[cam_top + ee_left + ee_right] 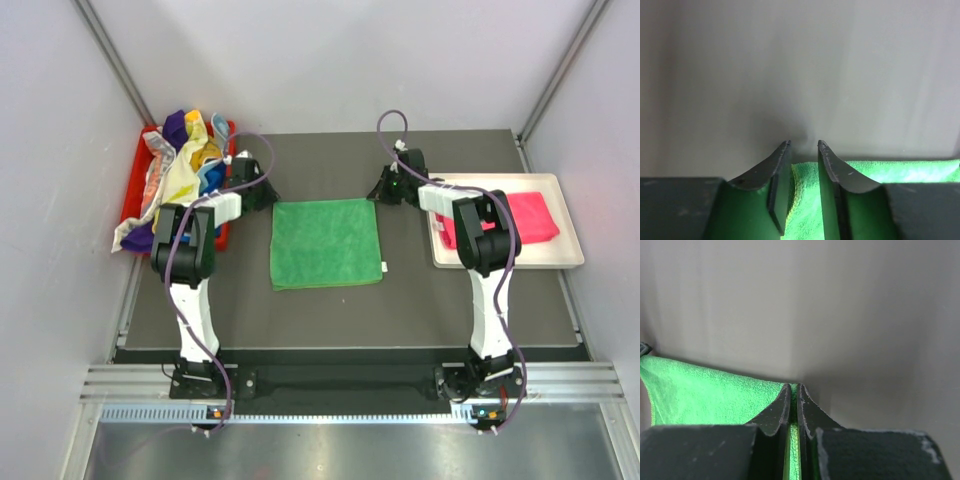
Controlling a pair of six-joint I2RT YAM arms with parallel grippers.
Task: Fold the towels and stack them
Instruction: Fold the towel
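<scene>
While right hand (794,386) pinches green towel (326,243), left hand (803,143) spread, red bin (131,195) beside, white tray (500,262) right

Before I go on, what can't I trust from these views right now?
- Top view: the tips of the left gripper and right gripper are too small and dark to read.
- Top view: the right arm covers part of the pink towel, so its folds are unclear.
- Top view: the left arm hides part of the towel pile, so the count is unknown.
- Wrist views: the grippers themselves block most of the green towel.
</scene>
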